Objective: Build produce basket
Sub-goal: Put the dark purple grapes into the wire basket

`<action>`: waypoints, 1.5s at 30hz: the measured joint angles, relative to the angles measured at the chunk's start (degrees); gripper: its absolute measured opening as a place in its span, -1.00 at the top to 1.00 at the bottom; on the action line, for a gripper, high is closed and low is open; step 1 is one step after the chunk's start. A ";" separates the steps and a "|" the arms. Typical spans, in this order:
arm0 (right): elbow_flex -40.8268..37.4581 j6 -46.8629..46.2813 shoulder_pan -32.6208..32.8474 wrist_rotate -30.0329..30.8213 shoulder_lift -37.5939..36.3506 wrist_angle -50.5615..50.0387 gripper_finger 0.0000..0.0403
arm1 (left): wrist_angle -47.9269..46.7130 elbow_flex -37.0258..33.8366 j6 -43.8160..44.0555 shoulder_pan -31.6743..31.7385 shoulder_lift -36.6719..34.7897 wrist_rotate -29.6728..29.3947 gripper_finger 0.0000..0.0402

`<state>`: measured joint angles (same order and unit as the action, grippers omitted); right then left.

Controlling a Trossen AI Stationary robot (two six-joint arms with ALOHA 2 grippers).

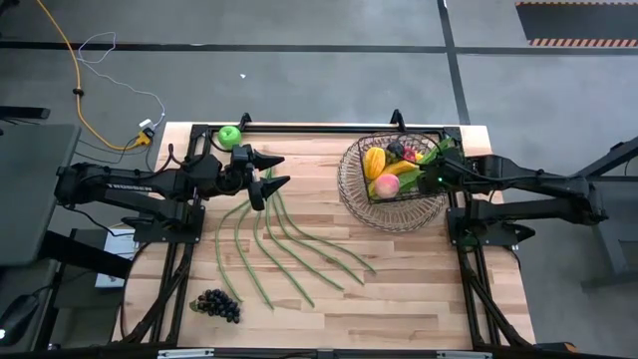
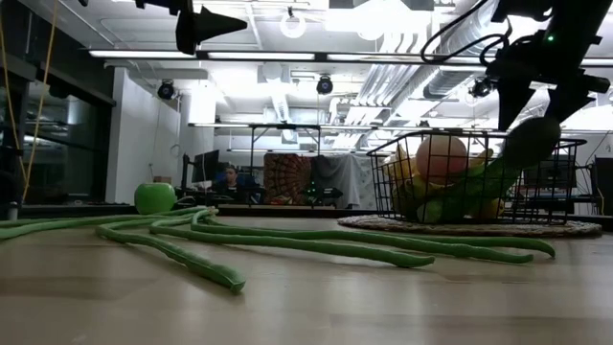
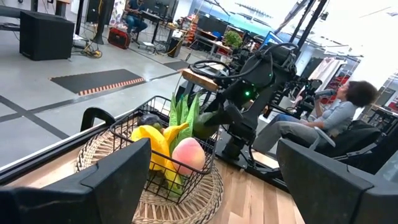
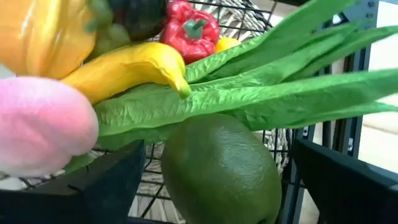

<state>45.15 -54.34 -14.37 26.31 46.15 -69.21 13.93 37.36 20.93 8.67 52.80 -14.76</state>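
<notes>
Your right gripper point(image 1: 431, 179) sits over the near-right rim of the wire basket point(image 1: 351, 189), and its fingers stand spread apart. In the right wrist view a dark green avocado point(image 4: 221, 171) lies between the two fingers point(image 4: 106, 186) with a gap on each side, so nothing is clamped; whether it touches either finger you cannot tell. In the low view the avocado point(image 2: 530, 139) shows just under that gripper, at the basket's right edge.

Inside the basket you see a pink peach point(image 1: 387, 184), a banana point(image 1: 402, 169), a larger yellow fruit point(image 1: 374, 161), a red pepper point(image 4: 191, 29) toward the far side, and leafy greens point(image 4: 261, 87) lying behind the avocado. The basket rests on a round woven mat point(image 2: 469, 226) at the table's point(image 1: 399, 289) right end.

Your left gripper point(image 1: 271, 171) hangs above the left half of the table with its jaws wide apart and empty, pointing toward the basket. Just below it, the long green beans point(image 1: 289, 244) fan out across the middle of the table. A green apple point(image 1: 230, 136) sits at the far-left edge, and dark grapes point(image 1: 217, 304) lie near the front-left corner, well apart from the basket.

A person sits point(image 3: 323, 121) in the room beyond the table.
</notes>
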 joint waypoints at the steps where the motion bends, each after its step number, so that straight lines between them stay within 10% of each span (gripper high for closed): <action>1: 0.00 -0.58 -0.63 -0.37 0.00 0.08 -0.96 | 0.00 0.00 -0.02 0.00 0.02 0.00 -0.67; 18: 9.46 20.25 -5.88 1.15 -0.09 23.76 -0.91 | 3.76 0.13 2.01 0.00 -1.58 0.44 -0.67; 28: 4.88 30.67 -4.86 -31.94 3.45 59.62 -0.91 | 2.60 0.11 5.25 -0.04 -6.67 4.38 -0.67; 40: 4.59 32.80 -0.13 -33.82 8.20 64.79 -0.91 | -0.20 0.25 9.36 -0.07 -7.08 5.39 -0.67; 45: 4.59 33.00 -0.56 -33.42 8.21 64.78 -0.91 | -20.78 7.14 16.66 -2.55 -4.65 15.03 -0.67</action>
<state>49.74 -21.34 -14.93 -7.11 54.37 -4.43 -6.85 44.50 37.59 6.12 48.15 0.27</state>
